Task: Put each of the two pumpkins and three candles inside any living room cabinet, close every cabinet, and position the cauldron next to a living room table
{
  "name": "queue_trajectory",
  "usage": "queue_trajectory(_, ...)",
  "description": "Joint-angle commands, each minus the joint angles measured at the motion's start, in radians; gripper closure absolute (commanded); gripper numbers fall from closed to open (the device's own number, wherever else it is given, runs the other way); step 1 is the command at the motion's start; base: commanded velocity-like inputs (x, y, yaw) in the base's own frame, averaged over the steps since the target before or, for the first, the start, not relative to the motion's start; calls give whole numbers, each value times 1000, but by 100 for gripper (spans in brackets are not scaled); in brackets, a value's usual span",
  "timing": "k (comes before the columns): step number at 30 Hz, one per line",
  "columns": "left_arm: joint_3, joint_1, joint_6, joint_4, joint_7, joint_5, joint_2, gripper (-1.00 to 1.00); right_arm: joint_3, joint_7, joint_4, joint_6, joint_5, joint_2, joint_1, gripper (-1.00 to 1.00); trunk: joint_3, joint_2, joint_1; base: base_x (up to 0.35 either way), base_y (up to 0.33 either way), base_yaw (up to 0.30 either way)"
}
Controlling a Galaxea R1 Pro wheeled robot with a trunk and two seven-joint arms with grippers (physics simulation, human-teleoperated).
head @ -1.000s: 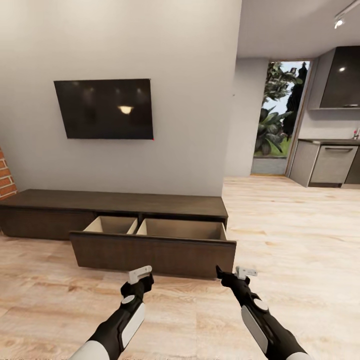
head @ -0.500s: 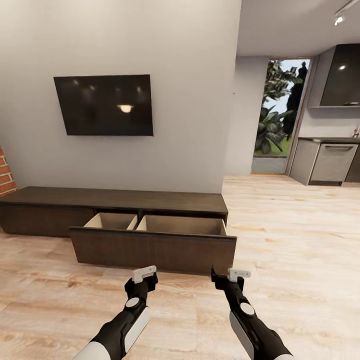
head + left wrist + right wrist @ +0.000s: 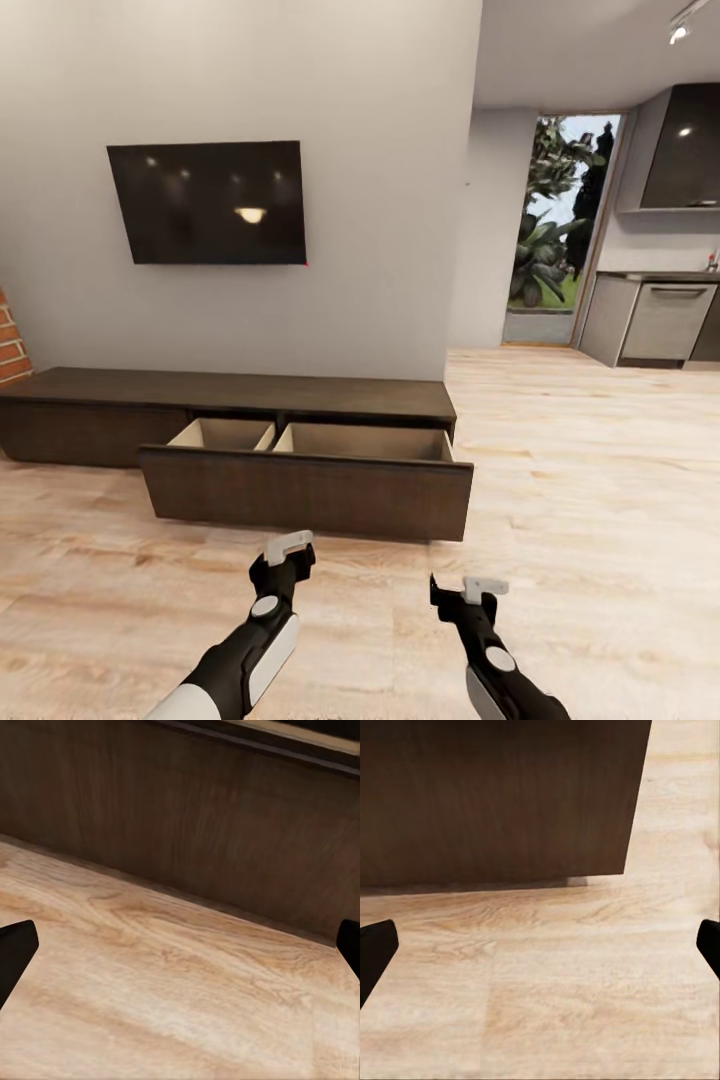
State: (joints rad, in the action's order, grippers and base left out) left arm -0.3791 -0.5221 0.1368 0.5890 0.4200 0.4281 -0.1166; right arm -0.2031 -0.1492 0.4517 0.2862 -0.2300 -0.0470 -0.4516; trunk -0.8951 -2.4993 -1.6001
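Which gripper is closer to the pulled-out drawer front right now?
Left. The left gripper sits just short of the open drawer front; the right gripper hangs further back, below its right corner.

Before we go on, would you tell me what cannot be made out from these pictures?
- Floor of the open drawer: head view, hidden behind its own tall front panel, so any contents are unknown.
- Left end of the cabinet: head view, cut off by the picture's edge.
- Left gripper and right gripper: wrist views, jaws spread wide, fingertips cut off at the edges.
- Kitchen counter items: head view, too small.
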Motion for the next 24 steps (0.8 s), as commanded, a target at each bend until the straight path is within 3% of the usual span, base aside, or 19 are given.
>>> queue_trajectory(1, -8, -1, 19, 0, 7, 11, 1, -100, -9, -6, -19, 13, -10, -3, -1, -100, -5, -1, 0, 0, 0, 0)
queue_trajectory(8, -31, -1, 50, 0, 7, 13, 0, -100, -9, -6, -48, 28, -10, -9, -1, -100, -32, -3, -3, 0, 0, 0)
queue_trajectory(24, -35, -1, 56, 0, 8, 12, 0, -100, -7, -5, -57, 81, -17, -10, -1, -100, -90, -6, -10, 0, 0, 0)
